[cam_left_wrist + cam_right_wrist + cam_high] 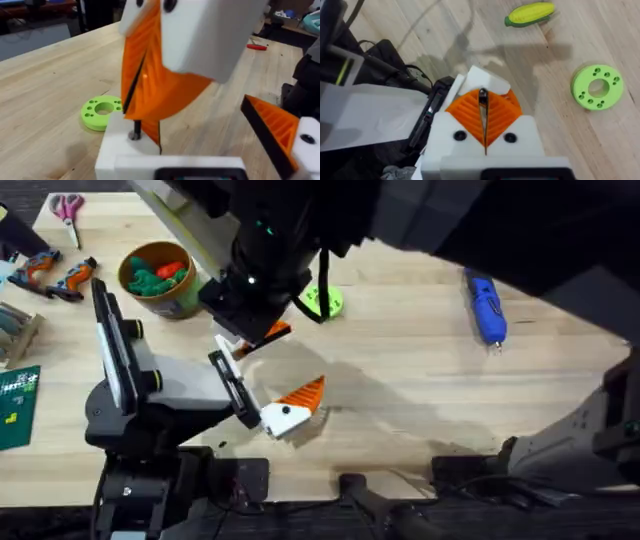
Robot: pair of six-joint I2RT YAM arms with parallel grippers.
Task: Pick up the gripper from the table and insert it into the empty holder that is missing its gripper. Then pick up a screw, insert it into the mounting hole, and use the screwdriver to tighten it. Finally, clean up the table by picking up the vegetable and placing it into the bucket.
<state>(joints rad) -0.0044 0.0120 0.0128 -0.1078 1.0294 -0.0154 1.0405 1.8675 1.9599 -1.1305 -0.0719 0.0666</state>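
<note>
My left gripper is open. One of its fingers carries an orange tip. The other is the white holder, also in the overhead view as the holder, with an orange gripper wedge against it. My right gripper is shut on a small dark screw. It hangs right over the holder, and the screw touches the block's top. The blue screwdriver lies far right. The yellow-green vegetable lies on the table. At the back left stands the bucket.
A lime-green disc with holes lies just behind the grippers. Pink-handled scissors, orange-handled pliers and a green board sit along the left edge. The bucket holds green and orange toys. My right arm looms dark over the middle.
</note>
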